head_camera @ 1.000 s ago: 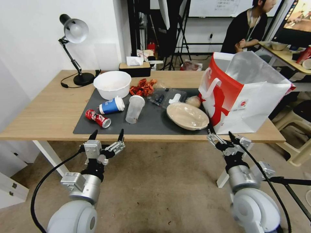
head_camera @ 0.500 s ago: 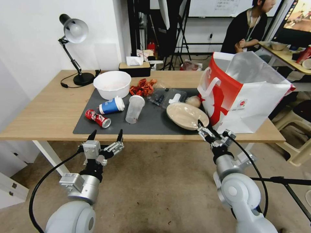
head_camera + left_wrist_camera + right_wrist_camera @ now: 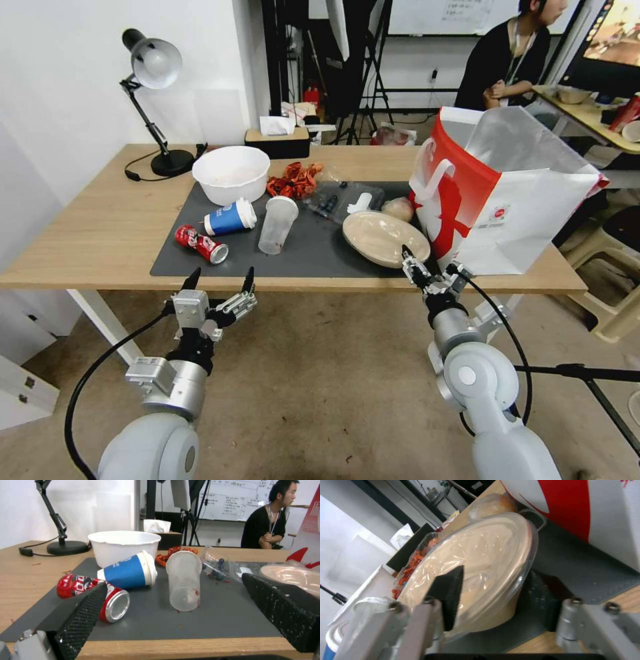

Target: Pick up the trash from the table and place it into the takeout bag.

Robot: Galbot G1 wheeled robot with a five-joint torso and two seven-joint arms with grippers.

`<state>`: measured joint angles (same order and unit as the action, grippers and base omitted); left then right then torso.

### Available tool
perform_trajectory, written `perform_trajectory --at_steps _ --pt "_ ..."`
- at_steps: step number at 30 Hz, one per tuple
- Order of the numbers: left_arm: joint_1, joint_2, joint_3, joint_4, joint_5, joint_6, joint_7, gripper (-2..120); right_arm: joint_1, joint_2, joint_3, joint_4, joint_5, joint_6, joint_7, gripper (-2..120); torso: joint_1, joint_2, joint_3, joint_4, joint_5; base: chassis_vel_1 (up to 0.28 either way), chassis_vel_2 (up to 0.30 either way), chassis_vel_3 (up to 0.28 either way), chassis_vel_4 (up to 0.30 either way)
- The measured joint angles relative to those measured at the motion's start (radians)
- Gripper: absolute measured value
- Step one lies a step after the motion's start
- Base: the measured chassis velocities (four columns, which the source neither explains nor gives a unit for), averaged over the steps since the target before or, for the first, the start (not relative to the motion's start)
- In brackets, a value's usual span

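The right claw (image 3: 427, 264) is closing at the rim of the beige bowl (image 3: 385, 238), gripping nothing; the takeout bag (image 3: 497, 193) stands just beside. The left claw (image 3: 220, 278) hangs wide before the worktop (image 3: 87, 233), facing the soda can (image 3: 90, 593), blue paper cup (image 3: 130, 572) and clear plastic cup (image 3: 184, 580).

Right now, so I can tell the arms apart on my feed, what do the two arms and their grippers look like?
Both arms are alike: rounded white shells, brushed silver cylindrical wrists, and a black cable looping off each. The left gripper has silver linkages, a boxy silver block and slim black fingers with dimpled rubber pads. The right gripper has the same silver linkages and black textured pads. No markings are visible.
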<state>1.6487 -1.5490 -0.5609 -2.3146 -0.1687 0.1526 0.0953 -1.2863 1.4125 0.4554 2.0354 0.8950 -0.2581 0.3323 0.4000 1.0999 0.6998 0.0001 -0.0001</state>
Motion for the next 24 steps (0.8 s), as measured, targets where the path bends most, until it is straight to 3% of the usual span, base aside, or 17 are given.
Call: perform_trajectory --at_steps 5,7,9,10,14,18,24 --pt "0.001 -0.002 0.000 0.002 0.001 -0.008 0.001 100 -0.001 0.000 -0.001 0.003 0.001 0.000 0.003 30 0.000 0.000 0.000 0.0000 0.0000 0.000 0.000 0.000 0.000" --pt "0.002 -0.004 0.000 0.005 0.003 -0.014 0.002 100 -0.007 -0.002 0.001 0.011 0.000 0.000 0.003 19 0.000 0.000 0.000 -0.0001 0.0001 0.000 0.000 0.000 0.000" --pt "0.002 -0.004 0.001 0.005 0.003 -0.015 0.002 100 -0.010 -0.004 0.002 0.015 0.000 0.001 0.002 18 0.000 0.000 0.000 0.0000 0.0002 0.000 0.000 0.000 0.000" --pt "0.002 -0.004 0.002 0.006 0.004 -0.018 0.003 100 -0.015 -0.008 0.005 0.025 0.000 0.002 -0.002 9 0.000 0.000 0.000 0.0000 0.0002 0.000 0.000 0.000 0.000" --pt "0.003 -0.005 0.003 0.006 0.004 -0.021 0.004 100 -0.025 -0.019 0.015 0.046 -0.005 0.014 -0.037 0 0.000 0.000 0.000 -0.0001 0.0001 0.000 0.000 0.000 0.000" --pt "0.003 -0.005 0.003 0.006 0.005 -0.023 0.004 100 -0.031 -0.026 0.019 0.057 -0.008 0.031 -0.073 0 0.000 0.000 0.000 -0.0002 0.0002 0.000 0.000 0.000 0.000" --pt "0.005 -0.004 0.004 0.008 0.006 -0.032 0.004 100 -0.044 -0.066 0.042 0.101 -0.038 0.163 -0.315 0 0.000 0.000 0.000 0.0000 0.0002 0.000 0.000 0.000 0.000"
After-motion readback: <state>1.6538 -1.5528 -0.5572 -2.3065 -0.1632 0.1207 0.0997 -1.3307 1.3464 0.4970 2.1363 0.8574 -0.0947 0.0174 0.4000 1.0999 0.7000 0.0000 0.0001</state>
